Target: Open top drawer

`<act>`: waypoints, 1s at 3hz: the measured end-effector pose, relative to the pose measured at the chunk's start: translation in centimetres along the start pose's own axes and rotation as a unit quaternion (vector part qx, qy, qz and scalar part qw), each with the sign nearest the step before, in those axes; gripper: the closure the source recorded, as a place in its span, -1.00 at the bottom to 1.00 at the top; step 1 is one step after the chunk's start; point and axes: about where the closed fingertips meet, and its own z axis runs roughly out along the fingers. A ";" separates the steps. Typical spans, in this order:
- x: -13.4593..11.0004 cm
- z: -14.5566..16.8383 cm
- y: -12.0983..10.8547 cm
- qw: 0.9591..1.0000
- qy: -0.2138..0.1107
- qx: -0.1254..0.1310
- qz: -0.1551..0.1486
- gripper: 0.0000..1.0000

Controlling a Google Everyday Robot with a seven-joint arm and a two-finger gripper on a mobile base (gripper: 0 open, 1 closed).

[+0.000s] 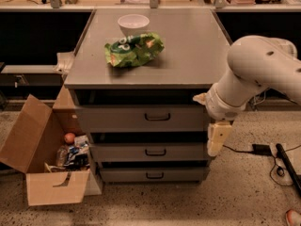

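Note:
The top drawer [117, 118] is the widest grey drawer of the cabinet, with a small black bar handle [157, 117] at its centre; its front sits flush with the cabinet. Two narrower grey drawers, the middle drawer [122, 152] and the bottom drawer [122, 174], sit below it. My gripper [217, 138] hangs down from the white arm [256, 72] at the cabinet's right front corner, level with the gap between the top and middle drawers. It is to the right of the handle and apart from it.
A white bowl [133, 23] and a green chip bag [134, 48] lie on the cabinet top [197, 55]. An open cardboard box [42, 173] with clutter stands on the floor at the left. Cables and a black adapter [260, 149] lie on the floor at the right.

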 end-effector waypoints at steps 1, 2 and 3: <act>0.8 4.0 -3.8 1.000 -0.010 0.012 -0.012 -1.00; 1.4 6.4 -5.7 1.000 -0.010 0.012 -0.009 -1.00; 2.0 9.2 -6.6 1.000 -0.011 0.000 0.005 -0.96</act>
